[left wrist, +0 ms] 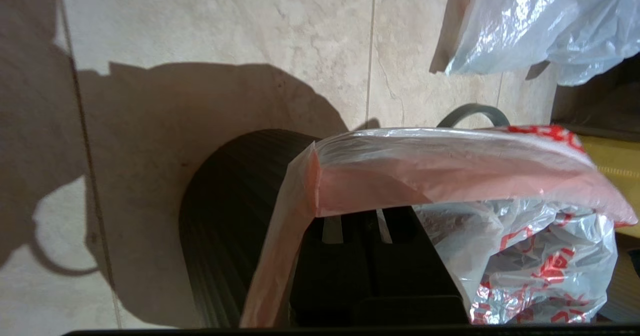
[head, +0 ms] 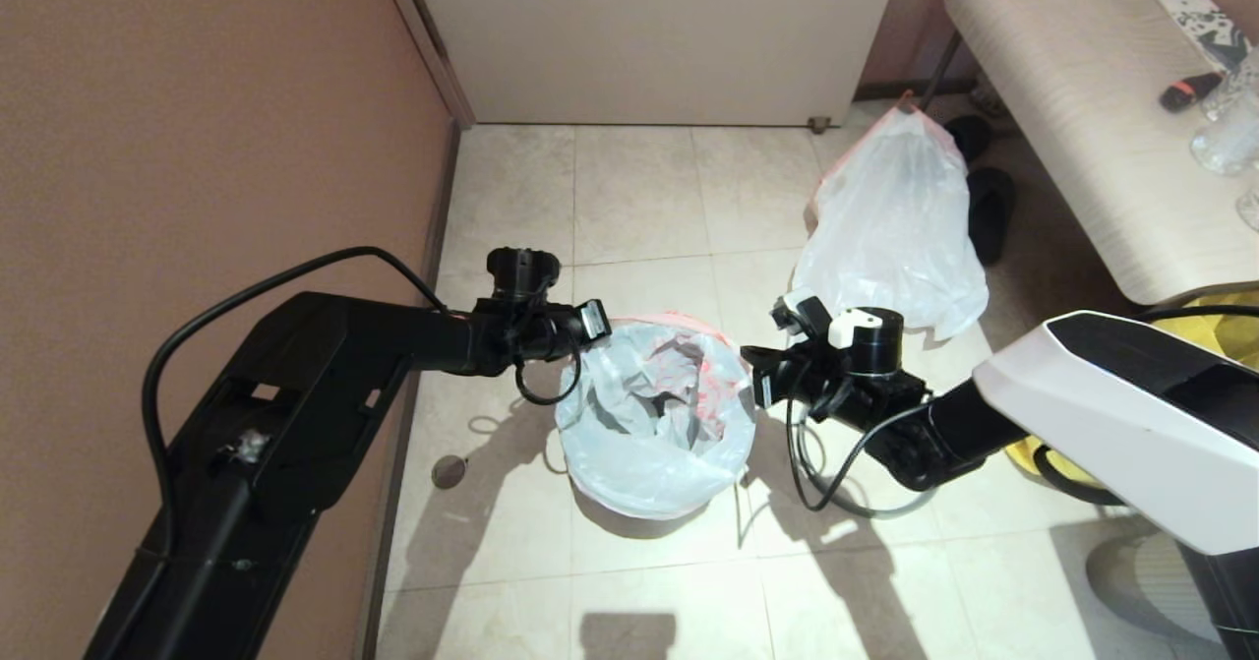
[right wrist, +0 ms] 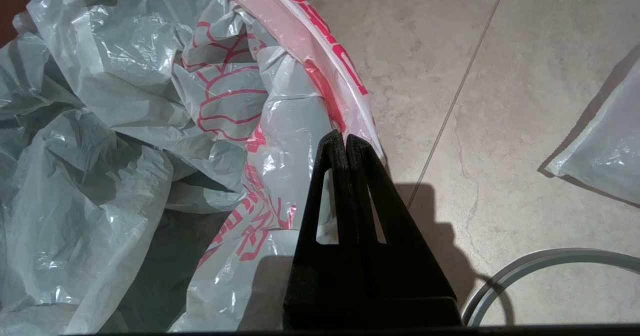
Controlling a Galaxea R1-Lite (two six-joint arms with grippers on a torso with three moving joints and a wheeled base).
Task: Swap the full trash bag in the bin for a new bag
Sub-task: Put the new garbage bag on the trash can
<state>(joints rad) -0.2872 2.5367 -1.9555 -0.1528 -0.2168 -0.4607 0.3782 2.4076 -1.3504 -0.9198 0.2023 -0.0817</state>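
Two grippers, left (head: 596, 323) and right (right wrist: 345, 138), are pinching the new bag's (head: 654, 414) hem over the bin (left wrist: 225, 216), fingers clamped; next, folding it down.

We see the new bag (head: 654, 414) draped in and over the bin (left wrist: 225, 226) on the floor, the full trash bag (head: 895, 227) behind it to the right, beside the bench (head: 1072, 99).

New bag (head: 654, 414) drapes over the black bin (left wrist: 225, 216); full trash bag (head: 895, 227) stands behind.
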